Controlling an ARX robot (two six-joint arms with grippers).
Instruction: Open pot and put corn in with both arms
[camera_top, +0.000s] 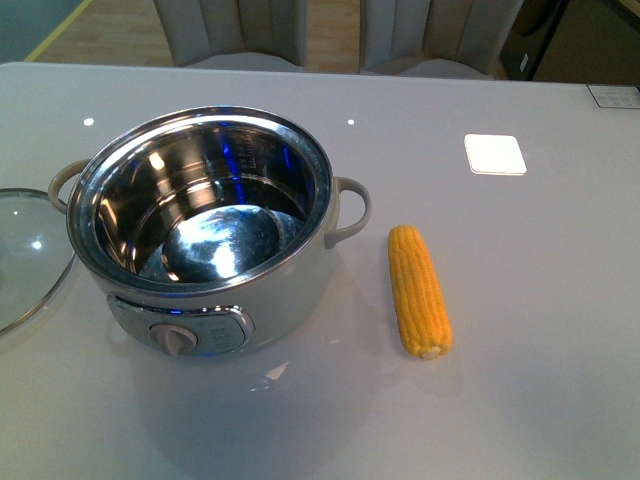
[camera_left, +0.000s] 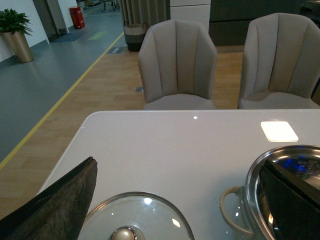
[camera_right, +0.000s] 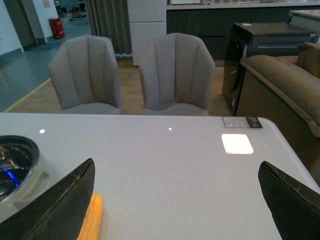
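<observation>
Corn (camera_top: 418, 290) beside pot (camera_top: 290, 300), tapered tip away

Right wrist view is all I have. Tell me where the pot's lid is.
Observer: The lid is off. It lies flat on the table, left of the pot in the front view; the left wrist view shows a gap between them.
Operator: Report what is inside the pot.
Observer: Nothing. The front view shows its shiny steel inside bare down to the bottom.
Operator: I see only one end of the corn. Give me its full lie.
Observer: The corn lies flat on the table, right of the pot and apart from it, its length running roughly toward and away from the robot.
</observation>
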